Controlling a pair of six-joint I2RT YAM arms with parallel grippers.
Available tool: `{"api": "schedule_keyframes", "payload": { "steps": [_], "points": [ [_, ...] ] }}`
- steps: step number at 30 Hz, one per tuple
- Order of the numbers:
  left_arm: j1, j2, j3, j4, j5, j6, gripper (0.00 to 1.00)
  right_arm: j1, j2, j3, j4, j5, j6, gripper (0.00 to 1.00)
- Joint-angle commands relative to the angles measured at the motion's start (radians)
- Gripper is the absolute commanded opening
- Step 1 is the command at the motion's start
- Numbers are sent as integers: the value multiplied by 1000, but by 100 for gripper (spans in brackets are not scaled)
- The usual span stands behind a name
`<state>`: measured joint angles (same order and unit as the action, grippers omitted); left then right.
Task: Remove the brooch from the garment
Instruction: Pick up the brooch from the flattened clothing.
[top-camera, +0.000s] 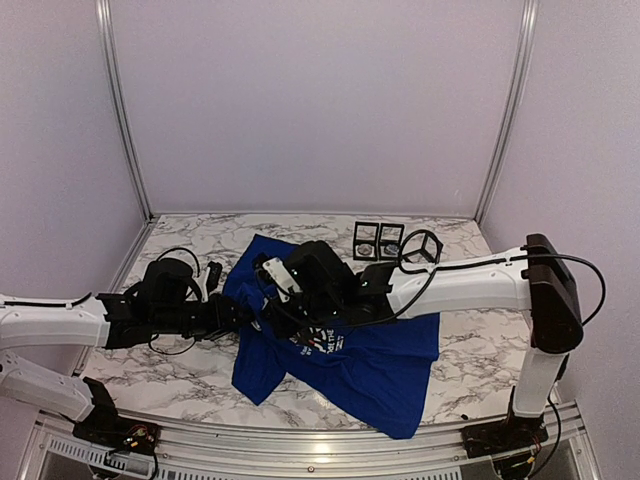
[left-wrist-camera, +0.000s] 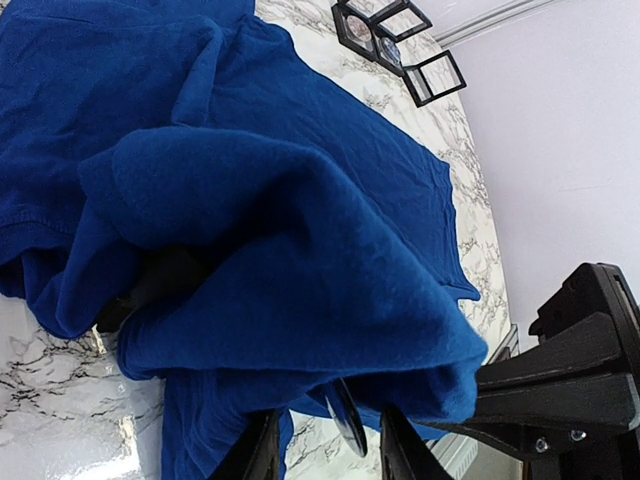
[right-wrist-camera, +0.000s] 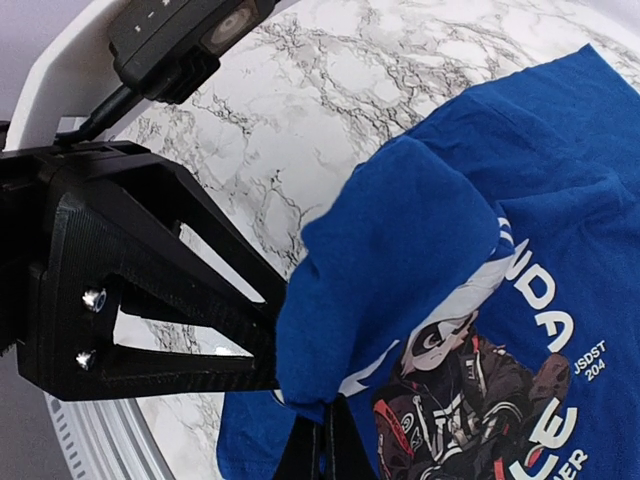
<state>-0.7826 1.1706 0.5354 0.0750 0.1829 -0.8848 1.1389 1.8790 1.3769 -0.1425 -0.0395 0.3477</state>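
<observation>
The garment (top-camera: 370, 370) is a royal-blue T-shirt lying crumpled on the marble table (top-camera: 470, 350), its graphic and white lettering (right-wrist-camera: 520, 330) partly showing. My right gripper (right-wrist-camera: 325, 440) is shut on a fold of the shirt and holds it up off the table. Under that lifted fold hangs the brooch (left-wrist-camera: 352, 420), a thin dark round disc seen edge-on. My left gripper (left-wrist-camera: 330, 450) reaches in from the left with its jaws open. One finger (left-wrist-camera: 255, 450) stands on each side of the disc, with a small gap to it. The brooch is hidden in the top view.
Three small black-framed boxes (top-camera: 392, 243) stand at the back of the table, also seen in the left wrist view (left-wrist-camera: 400, 45). Loose black cables (top-camera: 180, 258) lie at the left. A metal rail (top-camera: 300, 455) runs along the near edge. The two wrists crowd together over the shirt.
</observation>
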Motion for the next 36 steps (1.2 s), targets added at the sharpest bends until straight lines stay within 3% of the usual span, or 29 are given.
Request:
{"api": "schedule_keyframes", "payload": {
  "steps": [1, 9, 20, 36],
  "points": [
    [5, 26, 30, 32, 16, 1, 33, 13, -36, -6, 28, -5, 11, 0],
    [5, 35, 30, 31, 21, -2, 0, 13, -46, -10, 6, 83, 20, 0],
    [4, 18, 30, 47, 39, 28, 0, 9, -33, 13, -46, 199, 49, 0],
    [-2, -96, -8, 158, -57, 66, 0, -23, -24, 23, -12, 67, 69, 0]
  ]
}}
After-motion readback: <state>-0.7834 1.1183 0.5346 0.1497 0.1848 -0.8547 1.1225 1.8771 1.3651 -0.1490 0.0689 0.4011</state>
